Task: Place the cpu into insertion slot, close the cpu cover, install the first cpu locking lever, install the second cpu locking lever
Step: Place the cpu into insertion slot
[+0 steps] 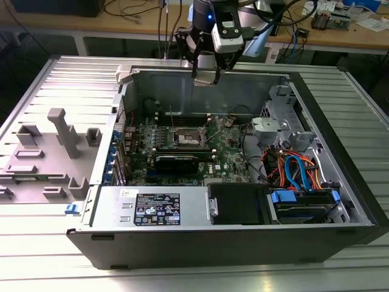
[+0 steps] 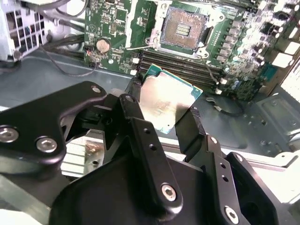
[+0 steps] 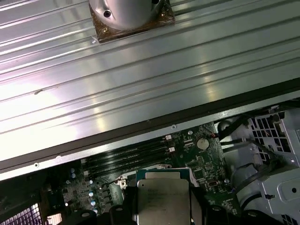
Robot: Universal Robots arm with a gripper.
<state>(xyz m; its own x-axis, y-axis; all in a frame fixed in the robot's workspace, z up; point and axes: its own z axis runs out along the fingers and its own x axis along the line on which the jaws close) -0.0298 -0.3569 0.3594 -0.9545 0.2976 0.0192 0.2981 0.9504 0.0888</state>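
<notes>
**Chip clamped in the gripper above the open case, socket uncovered**

The black two-fingered gripper (image 2: 164,112) is closed partway on the cpu (image 2: 168,99), a small flat square chip with a silver-grey metal top and a green edge. One black finger (image 2: 133,101) presses one side edge and the other finger presses the opposite edge. The two remaining edges and the corners are free. In the first wrist view the same chip (image 3: 164,197) sits level between the fingers, top face showing.

In the exterior view the gripper hangs in the air over the far wall of the black and grey computer case (image 1: 340,121), which lies on its side with its interior open upward. The chip touches nothing but the fingers. There is clear air between it and the green motherboard (image 1: 228,155) below.

In the second wrist view, a row of long dark memory slots (image 2: 178,65) lies on the board between the chip and the insertion slot (image 2: 183,28). The slot is a square socket with a dark centre and a silver metal rim, and its centre is bare with nothing seated in it. In the exterior view the socket lies near the middle of the board, with a long black expansion card (image 1: 176,161) just beside it on the near side. A cage with blue and orange cables (image 1: 298,170) fills the case towards the exterior view's right. The case rests on a ribbed metal table (image 1: 182,274).
</notes>
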